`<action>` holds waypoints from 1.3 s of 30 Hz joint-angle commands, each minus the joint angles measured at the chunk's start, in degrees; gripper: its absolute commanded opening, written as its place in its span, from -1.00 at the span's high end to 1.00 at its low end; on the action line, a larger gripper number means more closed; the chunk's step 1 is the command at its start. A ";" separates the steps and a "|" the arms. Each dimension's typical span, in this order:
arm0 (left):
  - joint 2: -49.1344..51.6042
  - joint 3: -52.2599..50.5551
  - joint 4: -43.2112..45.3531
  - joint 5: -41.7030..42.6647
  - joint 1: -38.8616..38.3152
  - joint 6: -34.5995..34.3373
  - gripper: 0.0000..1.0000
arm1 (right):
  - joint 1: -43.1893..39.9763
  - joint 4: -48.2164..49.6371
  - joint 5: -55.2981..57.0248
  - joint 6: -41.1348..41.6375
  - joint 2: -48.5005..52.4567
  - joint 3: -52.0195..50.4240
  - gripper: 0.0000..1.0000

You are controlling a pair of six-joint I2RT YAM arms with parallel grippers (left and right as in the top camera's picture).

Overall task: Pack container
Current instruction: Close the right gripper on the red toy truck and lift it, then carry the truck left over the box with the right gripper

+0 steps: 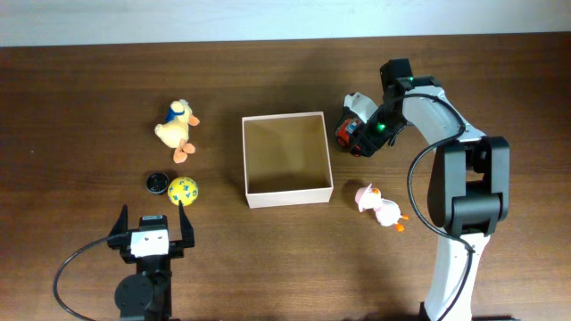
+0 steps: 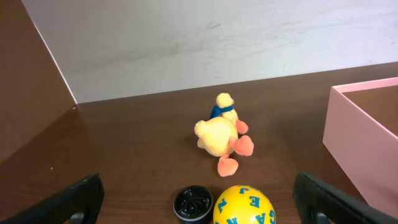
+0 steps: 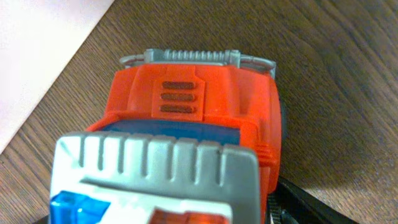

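- I saw the right claw (image 1: 361, 136) at the red toy truck (image 3: 186, 106), just right of the container (image 1: 287, 194); couldn't tell whether it had clamped.
- Left claw (image 1: 152, 218) gaped wide, well apart on the container's left.

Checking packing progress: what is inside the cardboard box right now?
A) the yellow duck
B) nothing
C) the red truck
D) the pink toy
B: the box shows only its bare tan floor, while the duck, truck and pink toy all lie outside it.
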 commanded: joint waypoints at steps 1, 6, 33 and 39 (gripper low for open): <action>-0.50 -0.44 0.17 0.57 -0.22 0.92 -0.99 | 0.22 0.02 0.59 0.24 0.33 0.42 -0.51; -0.50 -0.44 0.15 0.57 -0.22 0.92 -0.99 | 0.22 -0.02 2.01 0.26 0.33 0.44 -0.33; -0.50 -0.44 0.15 0.57 -0.22 0.92 -0.98 | 0.22 -12.70 3.32 0.48 -1.84 15.37 -0.23; -0.50 -0.44 0.15 0.57 -0.22 0.92 -0.99 | 1.03 -19.69 3.13 0.46 -1.90 24.46 -0.22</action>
